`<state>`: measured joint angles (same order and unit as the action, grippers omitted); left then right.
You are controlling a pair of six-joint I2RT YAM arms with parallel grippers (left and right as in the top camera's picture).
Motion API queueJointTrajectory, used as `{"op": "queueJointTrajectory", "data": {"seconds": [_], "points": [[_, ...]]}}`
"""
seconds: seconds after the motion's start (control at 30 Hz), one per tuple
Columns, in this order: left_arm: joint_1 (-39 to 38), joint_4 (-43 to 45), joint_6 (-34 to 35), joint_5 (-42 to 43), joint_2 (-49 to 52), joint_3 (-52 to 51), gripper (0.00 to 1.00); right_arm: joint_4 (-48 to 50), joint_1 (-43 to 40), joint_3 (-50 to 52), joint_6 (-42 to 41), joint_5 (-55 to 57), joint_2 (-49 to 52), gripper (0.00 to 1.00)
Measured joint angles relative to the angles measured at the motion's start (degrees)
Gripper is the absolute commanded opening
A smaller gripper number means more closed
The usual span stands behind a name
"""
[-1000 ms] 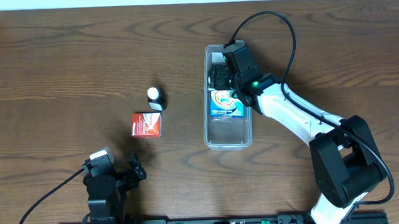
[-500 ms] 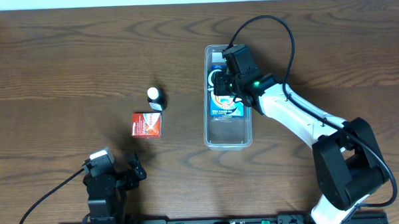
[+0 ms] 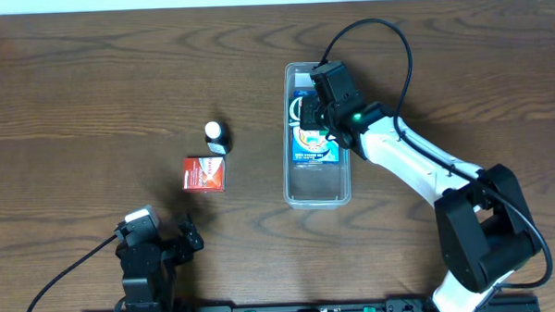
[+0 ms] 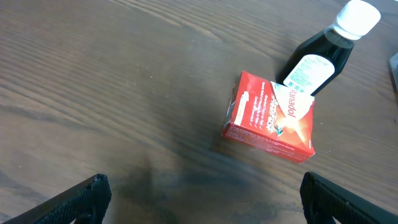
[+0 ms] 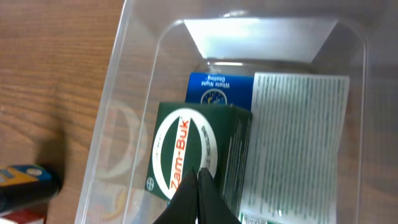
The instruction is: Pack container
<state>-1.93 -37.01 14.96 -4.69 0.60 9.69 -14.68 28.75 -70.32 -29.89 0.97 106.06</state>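
The container (image 3: pixel 297 188) is a long clear bin right of the table's middle, with its far wall visible in the right wrist view (image 5: pixel 115 93). In it lie a green Zam-Buk box (image 5: pixel 186 146), a blue box (image 5: pixel 219 90) at the far end, a white printed box (image 5: pixel 298 137) and a blue and orange box (image 3: pixel 316 147). My right gripper (image 3: pixel 311 113) hangs inside the bin, shut and empty, with its tips (image 5: pixel 200 175) just over the green box. A red Panadol box (image 4: pixel 270 118) and a dark white-capped bottle (image 4: pixel 323 53) stand left of the bin. My left gripper (image 4: pixel 205 202) is open and short of the red box.
The red box (image 3: pixel 204 174) and the bottle (image 3: pixel 217 138) stand close together on the wooden table, about a hand's width left of the container. The right arm's cable loops over the far right of the table.
My right gripper's jaws have closed on nothing above the green box, which stays in the container. The left arm, the red box and the bottle have not moved.
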Motion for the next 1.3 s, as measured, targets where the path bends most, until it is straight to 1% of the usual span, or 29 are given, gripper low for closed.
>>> {"op": "queueJointTrajectory", "data": {"seconds": [0.17,0.6,0.83,0.97,1.17,1.3], "points": [[0.0,0.0,0.0,0.0,0.0,0.0,0.98,1.66,0.02,-0.02,0.0,0.0,2.32,0.01],[0.0,0.0,0.0,0.0,0.0,0.0,0.98,-0.94,-0.28,-0.72,0.0,0.72,2.32,0.01],[0.0,0.0,0.0,0.0,0.0,0.0,0.98,0.81,-0.92,-0.7,1.7,-0.04,2.29,0.01],[0.0,0.0,0.0,0.0,0.0,0.0,0.98,0.61,-2.12,-0.48,2.08,-0.24,0.98,0.01],[0.0,0.0,0.0,0.0,0.0,0.0,0.98,-2.29,-5.84,-0.42,2.08,0.0,-3.56,0.01],[0.0,0.0,0.0,0.0,0.0,0.0,0.98,-3.28,-6.43,-0.42,2.08,0.07,-3.23,0.01]]}}
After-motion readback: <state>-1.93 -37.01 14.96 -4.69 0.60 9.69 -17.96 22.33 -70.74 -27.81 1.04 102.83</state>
